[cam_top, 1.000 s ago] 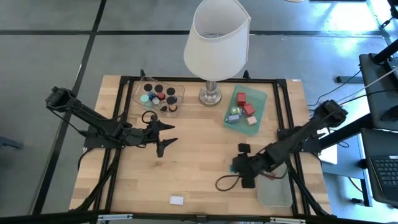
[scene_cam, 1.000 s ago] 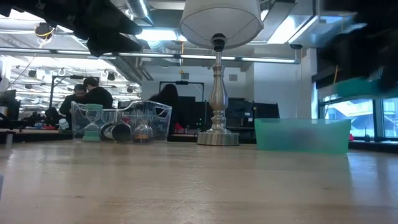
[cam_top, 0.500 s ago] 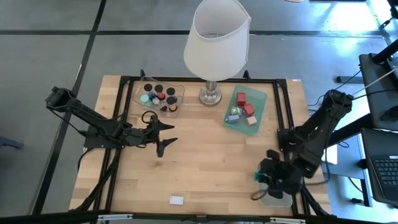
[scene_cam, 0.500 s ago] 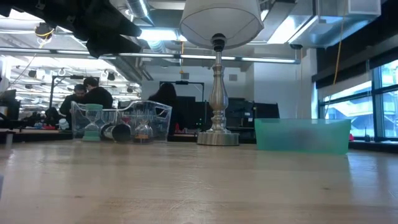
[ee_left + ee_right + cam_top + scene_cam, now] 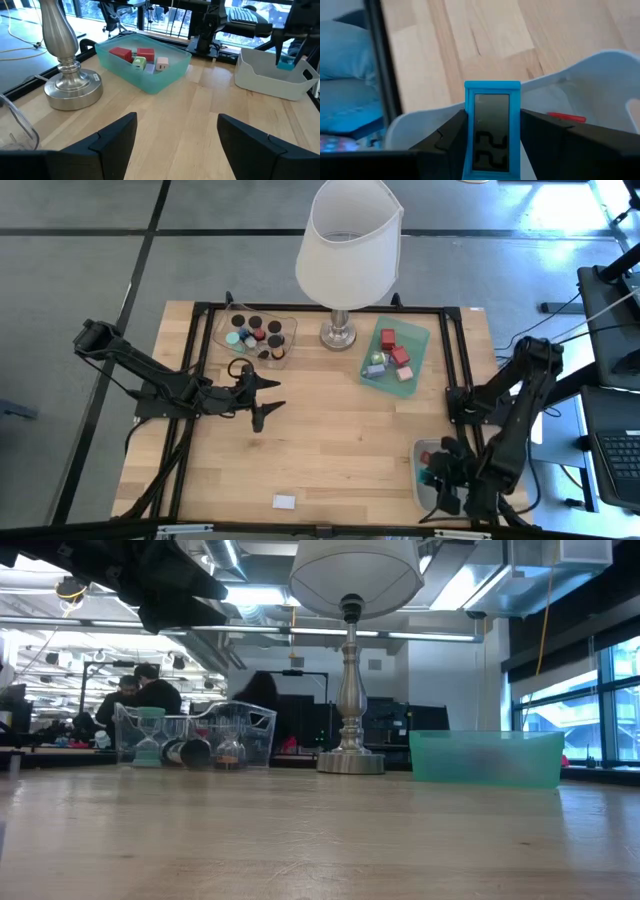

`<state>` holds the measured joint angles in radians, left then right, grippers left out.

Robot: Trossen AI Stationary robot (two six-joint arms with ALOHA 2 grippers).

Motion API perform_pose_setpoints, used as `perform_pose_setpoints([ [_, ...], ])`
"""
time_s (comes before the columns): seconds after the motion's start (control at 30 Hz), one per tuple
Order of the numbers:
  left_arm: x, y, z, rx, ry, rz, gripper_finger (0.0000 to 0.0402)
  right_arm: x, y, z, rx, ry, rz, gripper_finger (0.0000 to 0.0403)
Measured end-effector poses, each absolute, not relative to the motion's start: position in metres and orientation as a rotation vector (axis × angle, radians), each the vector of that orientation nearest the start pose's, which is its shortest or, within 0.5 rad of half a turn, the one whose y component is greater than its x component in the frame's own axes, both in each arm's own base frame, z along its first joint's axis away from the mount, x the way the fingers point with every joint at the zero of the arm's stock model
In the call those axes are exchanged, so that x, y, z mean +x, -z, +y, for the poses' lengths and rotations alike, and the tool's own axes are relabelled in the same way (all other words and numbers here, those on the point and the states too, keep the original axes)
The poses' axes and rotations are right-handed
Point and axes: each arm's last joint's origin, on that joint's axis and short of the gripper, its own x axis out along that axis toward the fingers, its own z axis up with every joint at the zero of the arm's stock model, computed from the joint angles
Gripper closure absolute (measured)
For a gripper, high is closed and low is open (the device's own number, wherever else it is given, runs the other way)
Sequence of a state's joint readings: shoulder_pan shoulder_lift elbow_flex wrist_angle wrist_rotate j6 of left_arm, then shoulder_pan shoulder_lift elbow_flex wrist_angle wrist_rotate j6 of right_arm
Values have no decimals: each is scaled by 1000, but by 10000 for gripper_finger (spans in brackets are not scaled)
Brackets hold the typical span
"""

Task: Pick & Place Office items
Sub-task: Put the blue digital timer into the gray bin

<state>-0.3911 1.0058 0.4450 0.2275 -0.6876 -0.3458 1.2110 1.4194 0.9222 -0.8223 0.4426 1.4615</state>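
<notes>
My right gripper (image 5: 437,477) hangs over a white tray (image 5: 440,500) at the table's near right corner, shut on a small blue display piece (image 5: 492,127) with a grey digit screen. The left wrist view shows that blue piece (image 5: 286,62) above the white tray (image 5: 270,80). A flat red tag (image 5: 567,117) lies in the tray. My left gripper (image 5: 264,398) waits open over the table's left middle, holding nothing. Black caps and coloured bits fill a clear tray (image 5: 256,335). Red, pink and green blocks lie in a green tray (image 5: 395,352). My right gripper pinches the blue display piece by its two long side edges (image 5: 469,125), one finger on each side. The fingers (image 5: 445,137) come from above, slanting down. The piece is lifted clear over the white tray, with its screen facing my wrist camera.
A tall lamp with a white shade (image 5: 348,250) stands at the far middle on a metal base (image 5: 72,87), between the clear and green trays. A small white piece (image 5: 284,501) lies near the front edge. A black frame (image 5: 455,395) runs round the wooden table top.
My right gripper has swung from the table's middle toward the right and near edges, rolling its wrist. It has carried the blue display piece clear of the table to above the white tray, staying shut on it.
</notes>
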Motion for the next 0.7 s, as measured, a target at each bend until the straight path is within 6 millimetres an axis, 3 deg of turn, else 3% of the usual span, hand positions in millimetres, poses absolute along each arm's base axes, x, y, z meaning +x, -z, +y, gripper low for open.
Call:
perform_pose_setpoints([
  [0.37,195,-218,-60,-169,-340,232,130,102,-176,240,252,213,1138,246],
  [0.7,195,-218,-59,-155,-373,225,130,103,-162,242,195,253,1153,246],
])
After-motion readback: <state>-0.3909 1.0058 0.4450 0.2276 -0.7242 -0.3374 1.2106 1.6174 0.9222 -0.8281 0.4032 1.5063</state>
